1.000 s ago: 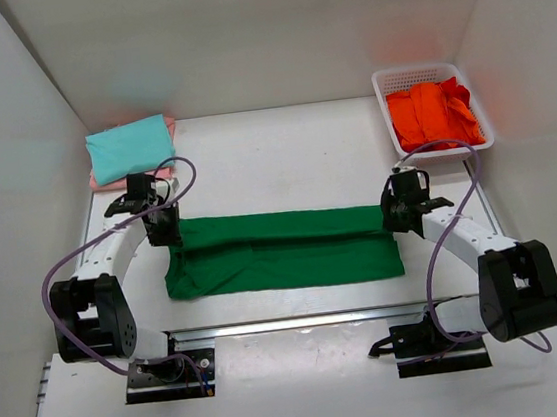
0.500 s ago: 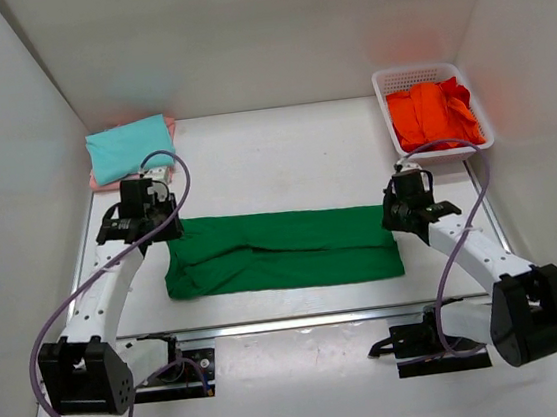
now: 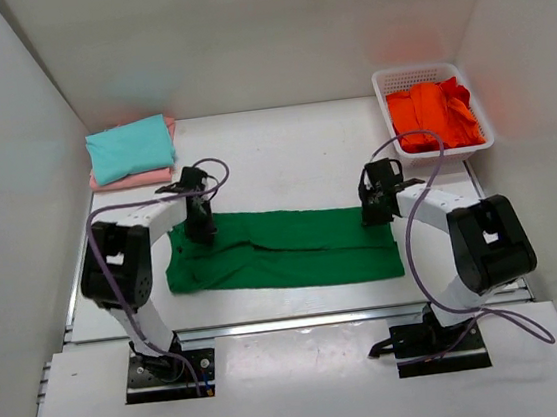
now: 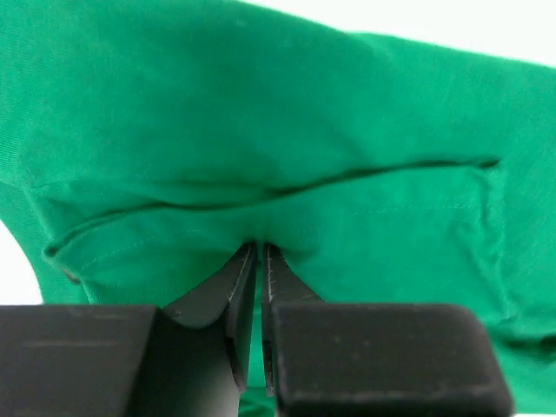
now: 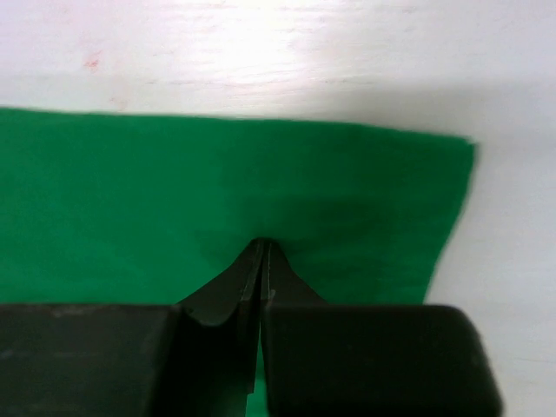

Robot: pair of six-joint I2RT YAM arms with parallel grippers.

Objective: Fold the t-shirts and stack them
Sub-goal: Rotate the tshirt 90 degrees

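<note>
Folding, my left gripper point(image 4: 261, 246) and right gripper point(image 5: 263, 244) press down, shut, just inside the long dark green cloth t-shirt's point(image 3: 283, 251) far edge; next I'd slide and turn it with both.

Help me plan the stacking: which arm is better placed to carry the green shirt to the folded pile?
Left, likely: its shut jaws press on the green shirt near the end nearest the folded pile; the right jaws press near the far end, by the basket.

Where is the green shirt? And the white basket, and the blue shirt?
green shirt point(image 3: 294, 252), top view, on the middle of the spread cloth.
white basket point(image 3: 409, 77), top view, on its far lattice wall.
teal shirt point(image 3: 129, 148), top view, on the middle of the folded top layer.
</note>
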